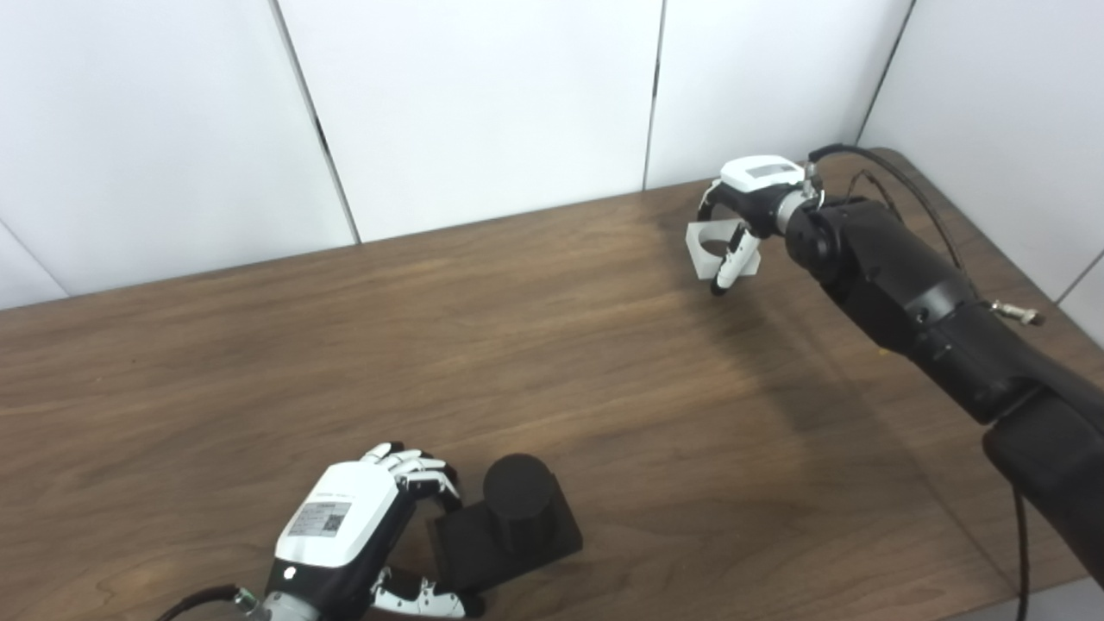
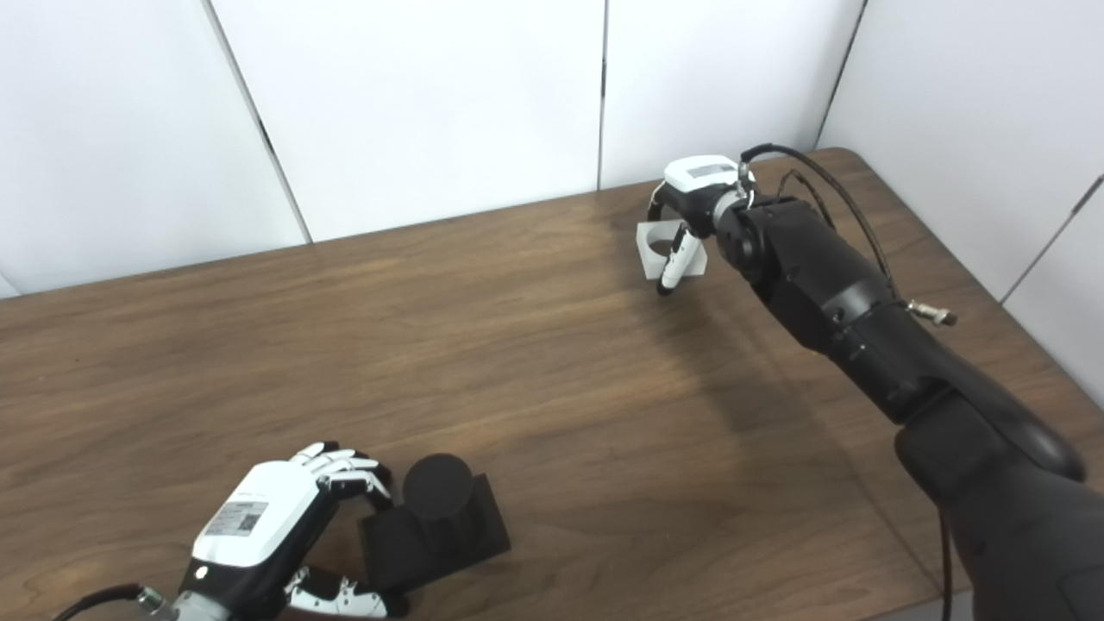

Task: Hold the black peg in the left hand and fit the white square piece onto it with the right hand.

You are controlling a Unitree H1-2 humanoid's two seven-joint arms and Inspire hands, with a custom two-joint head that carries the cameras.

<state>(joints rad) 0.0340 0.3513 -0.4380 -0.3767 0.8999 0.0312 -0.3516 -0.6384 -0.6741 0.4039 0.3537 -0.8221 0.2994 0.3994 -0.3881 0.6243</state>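
Left hand (image 1: 345, 535) is wrapping around the black peg (image 1: 513, 517) at the near edge of the table (image 1: 259, 362): fingers (image 1: 423, 470) curling over the far side of its square base, thumb along the near side. Peg is pointing up; base looks to be sitting on the wood, though I can't tell if it's lifted at all.

Right hand (image 1: 742, 216) is open around the white square piece (image 1: 720, 248) near the far right corner, well apart from the peg. Piece is lying flat on the table, hole facing up, one finger crossing its front face.

Risks from here:
- If the piece tilts, the hole could be meeting the peg off-axis and jamming on the rim.
- The finger across the hole could be blocking entry.
- No pinch yet; if it's light, contact force may twist the piece loose.
- If the left hold is loose, the base may be sliding under push.
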